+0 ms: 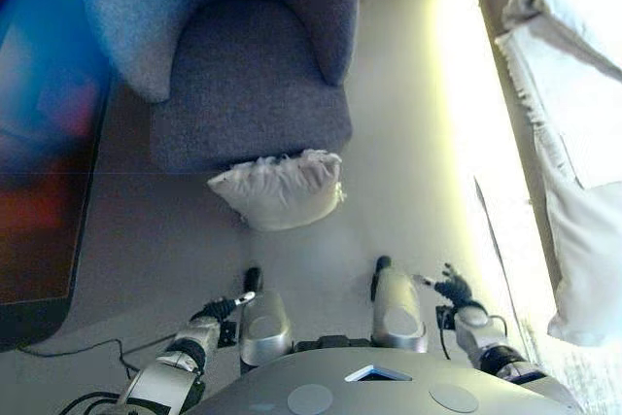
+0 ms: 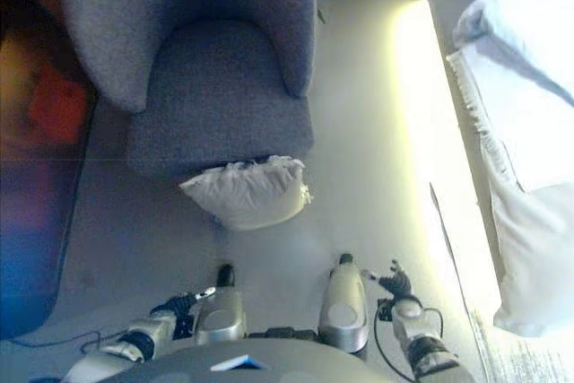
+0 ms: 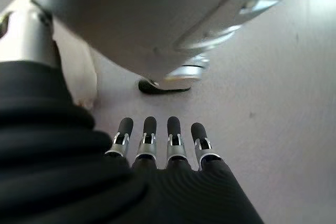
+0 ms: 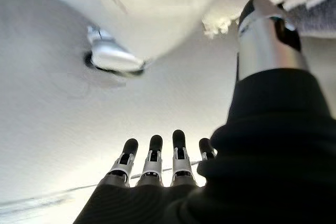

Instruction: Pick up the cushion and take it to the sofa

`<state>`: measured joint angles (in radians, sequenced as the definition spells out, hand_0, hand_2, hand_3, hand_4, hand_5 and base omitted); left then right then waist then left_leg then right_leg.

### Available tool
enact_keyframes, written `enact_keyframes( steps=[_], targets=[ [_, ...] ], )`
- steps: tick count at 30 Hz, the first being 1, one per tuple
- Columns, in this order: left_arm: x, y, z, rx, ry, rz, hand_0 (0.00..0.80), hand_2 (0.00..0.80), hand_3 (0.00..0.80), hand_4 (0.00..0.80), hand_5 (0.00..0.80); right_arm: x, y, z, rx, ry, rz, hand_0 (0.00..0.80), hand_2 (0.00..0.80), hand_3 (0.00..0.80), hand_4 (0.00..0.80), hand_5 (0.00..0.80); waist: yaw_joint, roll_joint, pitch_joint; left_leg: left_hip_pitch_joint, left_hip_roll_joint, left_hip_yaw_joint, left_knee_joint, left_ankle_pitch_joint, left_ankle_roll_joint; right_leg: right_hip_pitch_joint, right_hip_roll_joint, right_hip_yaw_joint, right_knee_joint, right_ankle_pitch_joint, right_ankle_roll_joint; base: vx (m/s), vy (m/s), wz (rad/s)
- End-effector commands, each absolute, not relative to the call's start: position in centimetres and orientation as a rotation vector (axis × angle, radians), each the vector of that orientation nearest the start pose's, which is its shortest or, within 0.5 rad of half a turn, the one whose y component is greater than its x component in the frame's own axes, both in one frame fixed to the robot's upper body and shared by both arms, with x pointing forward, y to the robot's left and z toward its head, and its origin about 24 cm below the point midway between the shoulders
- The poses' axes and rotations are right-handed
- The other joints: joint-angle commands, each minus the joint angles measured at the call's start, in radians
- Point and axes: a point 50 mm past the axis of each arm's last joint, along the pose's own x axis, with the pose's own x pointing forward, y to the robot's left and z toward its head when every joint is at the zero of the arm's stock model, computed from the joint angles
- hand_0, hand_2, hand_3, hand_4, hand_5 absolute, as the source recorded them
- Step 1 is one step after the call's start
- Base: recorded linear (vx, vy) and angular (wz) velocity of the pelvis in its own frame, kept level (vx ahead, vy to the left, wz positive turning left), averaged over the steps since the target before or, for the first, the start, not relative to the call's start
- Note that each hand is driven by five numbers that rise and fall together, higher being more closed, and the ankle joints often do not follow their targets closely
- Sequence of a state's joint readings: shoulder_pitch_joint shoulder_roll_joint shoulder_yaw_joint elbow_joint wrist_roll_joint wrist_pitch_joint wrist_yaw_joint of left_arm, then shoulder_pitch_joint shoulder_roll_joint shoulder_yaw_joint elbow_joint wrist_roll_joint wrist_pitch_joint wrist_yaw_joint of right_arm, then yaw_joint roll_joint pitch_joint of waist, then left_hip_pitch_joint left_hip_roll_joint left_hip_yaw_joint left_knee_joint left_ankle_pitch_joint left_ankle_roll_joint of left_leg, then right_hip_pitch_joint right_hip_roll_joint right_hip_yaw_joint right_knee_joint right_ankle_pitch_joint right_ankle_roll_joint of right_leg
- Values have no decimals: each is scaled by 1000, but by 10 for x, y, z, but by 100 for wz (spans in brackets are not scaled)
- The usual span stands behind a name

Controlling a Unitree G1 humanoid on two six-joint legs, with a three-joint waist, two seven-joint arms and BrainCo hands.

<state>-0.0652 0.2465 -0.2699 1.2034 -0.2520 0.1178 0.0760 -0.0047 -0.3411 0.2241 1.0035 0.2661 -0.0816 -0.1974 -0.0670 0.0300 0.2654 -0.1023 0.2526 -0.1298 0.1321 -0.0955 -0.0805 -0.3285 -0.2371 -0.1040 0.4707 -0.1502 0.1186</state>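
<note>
A white cushion point(image 1: 280, 190) with a frilled edge lies on the floor, leaning against the front of a grey-blue armchair point(image 1: 248, 75). My left hand point(image 1: 224, 310) hangs low at my left side, short of the cushion. Its fingers point(image 3: 149, 132) are straight and hold nothing. My right hand point(image 1: 453, 289) hangs at my right side, also short of the cushion. Its fingers point(image 4: 178, 145) are straight and empty. A white edge of the cushion point(image 3: 81, 80) shows in the left wrist view.
A screen with a dark frame is to the left of the armchair. White bedding point(image 1: 583, 114) runs along the right side. A bright strip of light point(image 1: 466, 104) falls on the grey floor between the armchair and the bedding.
</note>
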Motion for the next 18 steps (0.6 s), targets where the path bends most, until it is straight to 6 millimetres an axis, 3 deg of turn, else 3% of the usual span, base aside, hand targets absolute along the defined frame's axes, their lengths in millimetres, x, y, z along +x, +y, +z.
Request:
enact_keyframes(
  steps=[1, 3, 4, 5, 8, 10, 12, 13, 16, 18],
  targets=[
    [117, 244, -151, 234, 1186, 130, 0, 0, 0, 0, 0, 142, -263, -126, -229, 895, -296, 0, 0, 0, 0, 0, 21, -43, -40, 200, -16, 18, 112, -9, -38, -61, -65, 85, -281, 282, 86, 205, -255, 23],
    [114, 243, -152, 190, 1183, 150, 0, 0, 0, 0, 0, 140, -263, -128, -221, 909, -300, 0, 0, 0, 0, 0, 33, -43, -51, 202, -53, 16, 127, -31, -30, -37, -69, 57, -294, 281, 80, 242, -196, 33],
    [110, 240, -153, 124, 1169, 178, 0, 0, 0, 0, 0, 137, -260, -130, -215, 926, -296, 0, 0, 0, 0, 0, 45, -42, -63, 193, -117, 32, 143, -76, -12, -2, -69, 28, -306, 279, 74, 295, -159, 71],
    [109, 239, -153, 106, 1161, 177, 0, 0, 0, 0, 0, 134, -257, -132, -216, 936, -288, 0, 0, 0, 0, 0, 46, -42, -70, 186, -139, 54, 145, -91, -2, 20, -69, 10, -312, 275, 70, 308, -118, 75],
    [117, 236, -150, 88, 1085, 150, 0, 0, 0, 0, 0, 126, -247, -138, -233, 961, -251, 0, 0, 0, 0, 0, 41, -36, -84, 178, -186, 110, 80, -145, 34, 46, -62, -24, -309, 261, 64, 218, 16, 58],
    [132, 234, -143, 6, 992, 204, 0, 0, 0, 0, 0, 122, -241, -141, -243, 980, -228, 0, 0, 0, 0, 0, 35, -15, -79, 208, -191, 115, -41, -114, 45, 19, -32, -46, -256, 244, 61, 159, 151, 50],
    [149, 233, -135, -26, 912, 221, 0, 0, 0, 0, 0, 122, -235, -142, -238, 978, -225, 0, 0, 0, 0, 0, 38, -1, -66, 228, -164, 110, -154, -53, 32, -24, -10, -66, -199, 236, 63, 36, 151, 40],
    [160, 232, -129, -37, 870, 231, 0, 0, 0, 0, 0, 125, -234, -142, -229, 967, -227, 0, 0, 0, 0, 0, 47, 9, -58, 227, -128, 95, -218, 5, 6, -44, 6, -84, -182, 217, 54, -62, 105, 23],
    [193, 227, -115, -24, 812, 234, 0, 0, 0, 0, 0, 144, -229, -135, -195, 894, -248, 0, 0, 0, 0, 0, 74, 12, -28, 118, -38, 52, -219, 110, -71, -41, 30, -150, -194, 170, 11, -80, 66, 11],
    [201, 225, -113, -39, 807, 252, 0, 0, 0, 0, 0, 154, -228, -131, -180, 853, -294, 0, 0, 0, 0, 0, 81, 14, -12, 84, 7, 43, -219, 131, -86, -50, 34, -145, -158, 124, 7, 100, 236, 10]
  ],
)
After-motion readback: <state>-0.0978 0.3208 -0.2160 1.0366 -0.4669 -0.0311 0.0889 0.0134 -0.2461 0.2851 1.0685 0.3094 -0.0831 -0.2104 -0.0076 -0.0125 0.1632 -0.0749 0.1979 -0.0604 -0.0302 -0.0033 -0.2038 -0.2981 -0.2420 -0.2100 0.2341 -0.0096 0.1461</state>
